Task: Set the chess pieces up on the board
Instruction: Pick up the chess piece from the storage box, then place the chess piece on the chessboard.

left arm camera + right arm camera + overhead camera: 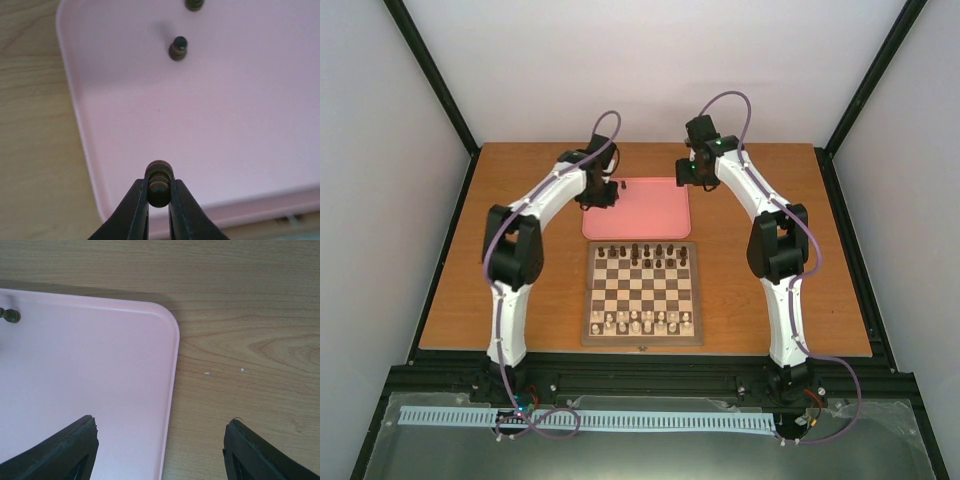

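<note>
The left fingers (142,200) are clamped together on a dark chess piece (159,181), pinching it from both sides just below its rounded top; the piece sits right at the fingertips, above the strip of pink tray (225,125) closest to them; it is lifted off the tray. Straight ahead of these fingers, well apart from the held piece, a second dark piece (178,48) stands on the tray; farther ahead a third dark piece (194,4) is cut off by the top of the view; to the left of the fingers the tray's raised rim meets the wooden desk (35,125).

The right fingers (70,447) stand wide apart, gripping nothing; the tray's rounded corner and side edge run through the gap between them, with one finger over the pink surface and the other over bare desk; far ahead and to their left, one dark piece shows at the border of the view.

From above, the board (588,300) lies on the desk behind both sets of fingers, just beside the tray's near edge; the dark rows (642,252) fill the side of the board closest to the fingers; the pale pieces (642,320) fill the side farthest from them.
</note>
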You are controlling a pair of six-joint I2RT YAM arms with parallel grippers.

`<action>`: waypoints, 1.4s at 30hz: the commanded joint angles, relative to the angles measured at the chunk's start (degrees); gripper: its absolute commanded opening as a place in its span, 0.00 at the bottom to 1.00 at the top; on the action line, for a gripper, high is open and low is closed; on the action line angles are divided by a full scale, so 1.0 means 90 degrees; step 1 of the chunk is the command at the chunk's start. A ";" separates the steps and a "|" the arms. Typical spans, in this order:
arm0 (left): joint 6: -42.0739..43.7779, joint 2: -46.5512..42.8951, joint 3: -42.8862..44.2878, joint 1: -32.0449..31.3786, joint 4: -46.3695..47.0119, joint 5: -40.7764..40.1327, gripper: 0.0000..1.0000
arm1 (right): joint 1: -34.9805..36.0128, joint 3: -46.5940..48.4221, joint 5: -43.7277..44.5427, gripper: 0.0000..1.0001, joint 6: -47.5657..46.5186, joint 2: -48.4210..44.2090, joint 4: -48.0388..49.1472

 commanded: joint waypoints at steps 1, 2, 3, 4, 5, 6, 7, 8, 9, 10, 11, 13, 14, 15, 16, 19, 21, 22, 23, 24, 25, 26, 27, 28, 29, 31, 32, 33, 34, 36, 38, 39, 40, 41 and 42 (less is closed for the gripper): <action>0.0083 -0.1639 -0.0859 -0.0008 -0.0008 0.0500 0.10 | -0.0055 -0.0062 0.0068 0.69 -0.0011 -0.0099 0.0055; 0.0008 -0.1939 -0.1120 -0.0018 -0.0014 0.0622 0.10 | -0.0055 -0.0076 0.0076 0.69 -0.0011 -0.0107 0.0056; -0.0058 -0.2221 -0.1376 -0.0031 -0.0023 0.0724 0.10 | -0.0055 -0.0098 0.0095 0.69 -0.0012 -0.0114 0.0061; -0.0113 -0.2517 -0.1648 -0.0069 -0.0029 0.0832 0.10 | -0.0051 -0.0129 0.0117 0.69 -0.0013 -0.0127 0.0067; -0.0153 -0.2775 -0.1933 -0.0123 -0.0015 0.0931 0.10 | -0.0055 -0.0147 0.0134 0.69 -0.0011 -0.0141 0.0072; -0.0187 -0.3061 -0.2317 -0.0220 -0.0001 0.0999 0.10 | -0.0055 -0.0180 0.0151 0.69 -0.0014 -0.0151 0.0082; -0.0214 -0.3323 -0.2627 -0.0337 0.0041 0.1055 0.10 | -0.0058 -0.0207 0.0163 0.69 -0.0011 -0.0173 0.0097; -0.0257 -0.3551 -0.2901 -0.0480 0.0074 0.1116 0.10 | -0.0056 -0.0226 0.0172 0.69 -0.0011 -0.0182 0.0097; -0.0305 -0.3764 -0.3148 -0.0630 0.0097 0.1192 0.10 | -0.0055 -0.0242 0.0175 0.69 -0.0011 -0.0189 0.0097; -0.0367 -0.4007 -0.3402 -0.0768 0.0140 0.1250 0.10 | -0.0055 -0.0247 0.0186 0.69 -0.0004 -0.0195 0.0097; -0.0448 -0.4163 -0.3616 -0.0899 0.0174 0.1293 0.10 | -0.0055 -0.0251 0.0197 0.69 -0.0012 -0.0196 0.0092; -0.0582 -0.4396 -0.3996 -0.1075 0.0324 0.1335 0.10 | -0.0055 -0.0262 0.0205 0.69 -0.0016 -0.0203 0.0087; -0.0630 -0.4466 -0.4137 -0.1133 0.0377 0.1346 0.10 | -0.0055 -0.0265 0.0204 0.69 -0.0014 -0.0203 0.0085; -0.0698 -0.4523 -0.4269 -0.1183 0.0435 0.1360 0.10 | -0.0055 -0.0263 0.0214 0.69 -0.0019 -0.0212 0.0078; -0.0747 -0.4546 -0.4355 -0.1237 0.0487 0.1369 0.10 | -0.0060 -0.0259 0.0229 0.69 -0.0020 -0.0217 0.0069; -0.0840 -0.4506 -0.4509 -0.1508 0.0592 0.1303 0.10 | -0.0055 -0.0264 0.0278 0.69 -0.0047 -0.0223 0.0049; -0.0917 -0.4424 -0.4610 -0.1737 0.0681 0.1243 0.10 | -0.0055 -0.0261 0.0292 0.69 -0.0052 -0.0223 0.0043; -0.0965 -0.4364 -0.4677 -0.1794 0.0760 0.1246 0.10 | -0.0054 -0.0259 0.0292 0.69 -0.0046 -0.0215 0.0035; -0.1035 -0.4313 -0.4726 -0.1843 0.0843 0.1259 0.10 | -0.0055 -0.0259 0.0299 0.69 -0.0036 -0.0213 0.0025; -0.1082 -0.4234 -0.4741 -0.1867 0.0915 0.1268 0.09 | -0.0058 -0.0266 0.0306 0.69 -0.0026 -0.0213 0.0012; -0.1135 -0.4165 -0.4753 -0.1881 0.0984 0.1282 0.09 | -0.0056 -0.0268 0.0325 0.69 -0.0021 -0.0213 0.0010; -0.1173 -0.4102 -0.4739 -0.1884 0.1050 0.1288 0.09 | -0.0055 -0.0279 0.0327 0.69 -0.0020 -0.0221 0.0009; -0.1201 -0.4030 -0.4720 -0.1885 0.1088 0.1289 0.09 | -0.0057 -0.0283 0.0331 0.70 -0.0019 -0.0232 0.0009; -0.1224 -0.3966 -0.4696 -0.1880 0.1115 0.1273 0.09 | -0.0060 -0.0288 0.0341 0.71 -0.0012 -0.0246 0.0009; -0.1237 -0.3884 -0.4667 -0.1882 0.1128 0.1251 0.09 | -0.0056 -0.0305 0.0341 0.73 -0.0011 -0.0264 0.0016; -0.1265 -0.3760 -0.4653 -0.1884 0.1176 0.1190 0.09 | -0.0057 -0.0307 0.0355 0.82 -0.0012 -0.0285 0.0010; -0.1273 -0.3715 -0.4652 -0.1885 0.1202 0.1160 0.09 | -0.0056 -0.0306 0.0365 0.88 -0.0009 -0.0290 0.0001; -0.1285 -0.3654 -0.4648 -0.1885 0.1220 0.1112 0.09 | -0.0055 -0.0301 0.0374 0.93 -0.0010 -0.0304 -0.0005; -0.1299 -0.3601 -0.4645 -0.1885 0.1234 0.1065 0.09 | -0.0055 -0.0307 0.0393 0.99 -0.0010 -0.0310 -0.0010; -0.1313 -0.3522 -0.4615 -0.1885 0.1239 0.1020 0.09 | -0.0055 -0.0322 0.0426 1.00 -0.0019 -0.0329 -0.0010; -0.1317 -0.3451 -0.4591 -0.1884 0.1272 0.1005 0.09 | -0.0055 -0.0322 0.0447 1.00 -0.0020 -0.0342 -0.0010; -0.1333 -0.3420 -0.4576 -0.1884 0.1279 0.0999 0.08 | -0.0055 -0.0321 0.0452 1.00 -0.0025 -0.0340 -0.0010; -0.1344 -0.3392 -0.4562 -0.1885 0.1287 0.0984 0.08 | -0.0055 -0.0320 0.0454 1.00 -0.0022 -0.0340 -0.0010; -0.1354 -0.3380 -0.4560 -0.1885 0.1297 0.0961 0.08 | -0.0055 -0.0326 0.0437 1.00 -0.0012 -0.0340 -0.0010; -0.1364 -0.3368 -0.4560 -0.1885 0.1309 0.0916 0.08 | -0.0055 -0.0332 0.0425 1.00 -0.0012 -0.0340 -0.0010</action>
